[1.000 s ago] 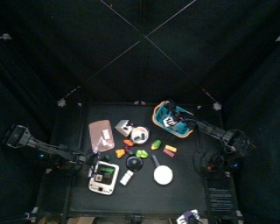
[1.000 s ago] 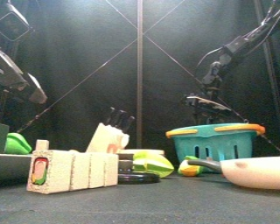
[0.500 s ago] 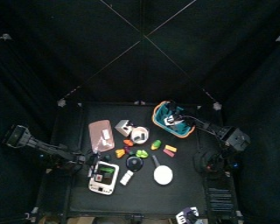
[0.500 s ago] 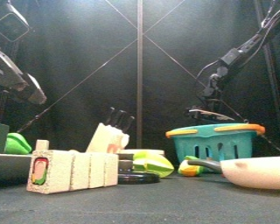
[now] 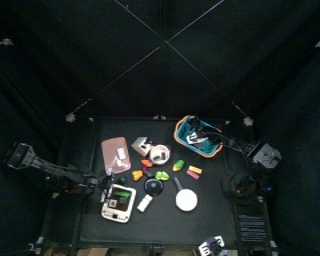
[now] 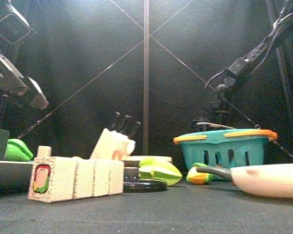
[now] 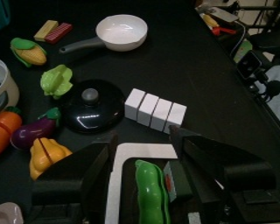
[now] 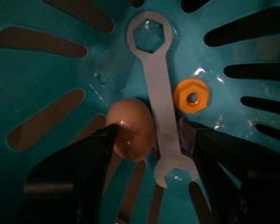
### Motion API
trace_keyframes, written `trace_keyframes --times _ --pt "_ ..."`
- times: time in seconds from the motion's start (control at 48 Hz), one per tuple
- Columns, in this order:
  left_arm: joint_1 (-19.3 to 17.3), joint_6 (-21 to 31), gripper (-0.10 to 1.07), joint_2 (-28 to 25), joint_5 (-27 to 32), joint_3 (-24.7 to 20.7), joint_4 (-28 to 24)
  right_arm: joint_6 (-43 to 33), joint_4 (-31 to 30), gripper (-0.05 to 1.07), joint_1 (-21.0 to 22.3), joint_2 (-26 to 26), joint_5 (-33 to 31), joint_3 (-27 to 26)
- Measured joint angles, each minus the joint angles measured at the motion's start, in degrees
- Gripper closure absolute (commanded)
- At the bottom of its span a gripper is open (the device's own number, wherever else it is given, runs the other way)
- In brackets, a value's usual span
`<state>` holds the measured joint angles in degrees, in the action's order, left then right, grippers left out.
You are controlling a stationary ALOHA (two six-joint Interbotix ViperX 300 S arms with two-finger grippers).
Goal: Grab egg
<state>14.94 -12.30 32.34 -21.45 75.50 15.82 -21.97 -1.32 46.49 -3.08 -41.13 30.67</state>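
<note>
Black bench: basket (image 5: 199, 134) at two o'clock holds the egg (image 8: 133, 128), smooth, light, likely slippery; right fingers (image 8: 149, 179) wide, should pinch its sides; left fingers (image 7: 140, 162) wide too.

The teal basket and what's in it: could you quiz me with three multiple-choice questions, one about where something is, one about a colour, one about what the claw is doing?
1. Where does the egg lie?
A. On the basket's floor, beside the wrench
B. In the white pan
C. On the black lid

2. What colour is the nut beside the wrench?
A. Green
B. Orange
C. Purple

3. How does the right gripper stand over the teal basket?
A. Shut on the wrench
B. Shut on the egg
C. Open, holding nothing

Answers:
1 A: the right wrist view shows the brown egg on the slotted teal floor, next to the grey wrench.
2 B: the small six-sided nut is plainly orange.
3 C: both jaws stand wide apart, the egg and wrench lying between them untouched.
</note>
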Motion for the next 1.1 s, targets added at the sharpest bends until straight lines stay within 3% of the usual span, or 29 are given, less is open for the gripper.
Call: trace_keyframes --times 0.896,1.104 --pt "0.0 0.09 0.1 0.0 0.0 0.35 0.0 0.0 -1.23 0.1 -0.09 -2.64 -0.97 -0.09" --pt "0.0 0.09 0.1 0.0 0.0 0.44 0.44 0.0 -1.67 0.1 -0.09 -2.72 -6.24 -2.72"
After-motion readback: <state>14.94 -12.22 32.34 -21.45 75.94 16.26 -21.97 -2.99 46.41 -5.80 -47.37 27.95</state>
